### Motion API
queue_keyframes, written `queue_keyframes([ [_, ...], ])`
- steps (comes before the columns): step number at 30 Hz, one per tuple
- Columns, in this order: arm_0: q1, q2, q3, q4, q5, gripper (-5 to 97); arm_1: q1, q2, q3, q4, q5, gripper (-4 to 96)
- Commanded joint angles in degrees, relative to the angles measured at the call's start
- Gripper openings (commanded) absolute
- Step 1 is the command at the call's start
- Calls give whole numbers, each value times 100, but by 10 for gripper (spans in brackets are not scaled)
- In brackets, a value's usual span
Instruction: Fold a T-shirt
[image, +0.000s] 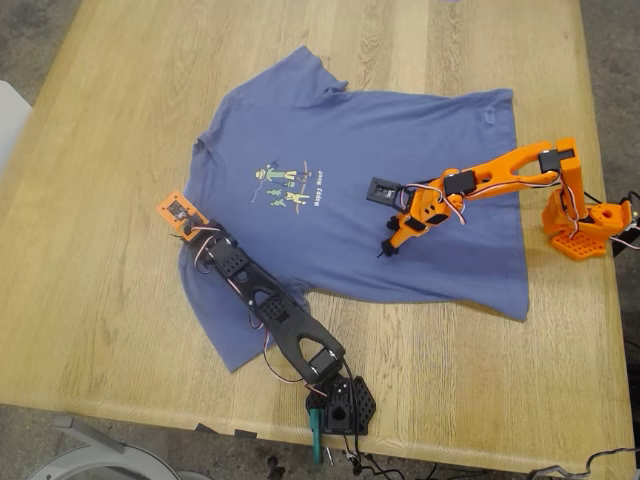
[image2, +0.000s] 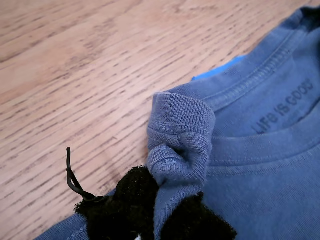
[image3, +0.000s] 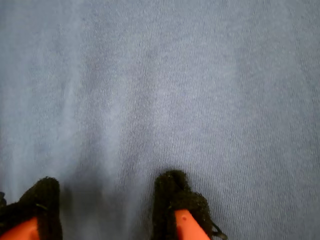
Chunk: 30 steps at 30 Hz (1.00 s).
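Observation:
The slate-blue T-shirt (image: 380, 170) lies spread flat on the wooden table (image: 90, 290), print up, with its collar toward the exterior view's left. My first gripper (image2: 152, 212), on the black arm (image: 265, 300), is shut on a bunched fold of the collar (image2: 180, 140). It sits at the shirt's collar edge in the exterior view (image: 195, 232). My second gripper (image3: 107, 200), on the orange arm (image: 500, 170), is open over the shirt's middle (image: 385, 248), with plain fabric (image3: 165, 90) between its black pads (image3: 175, 192).
The orange arm's base (image: 585, 225) stands at the exterior view's right table edge. The black arm's base (image: 340, 400) stands at the near edge. A bright blue scrap (image2: 220, 71) peeks out beside the collar. Bare wood (image2: 75, 75) lies past the collar.

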Motion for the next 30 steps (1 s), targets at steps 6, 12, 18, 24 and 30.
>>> queue_keyframes([
  [6,308,659,-237,483,-97,-1,9,-1011,-1028,-686,114,325],
  [12,457,765,-237,677,-123,-1,-88,-1740,-1723,-905,220,323],
  [18,606,1011,-246,905,-141,-1,-149,-2109,-2048,-756,211,300],
  [24,826,1318,-246,1222,-158,-1,-229,-2689,-2786,-193,167,251],
  [30,879,1556,-246,1433,-167,-1,-246,-3155,-3472,642,79,205],
])
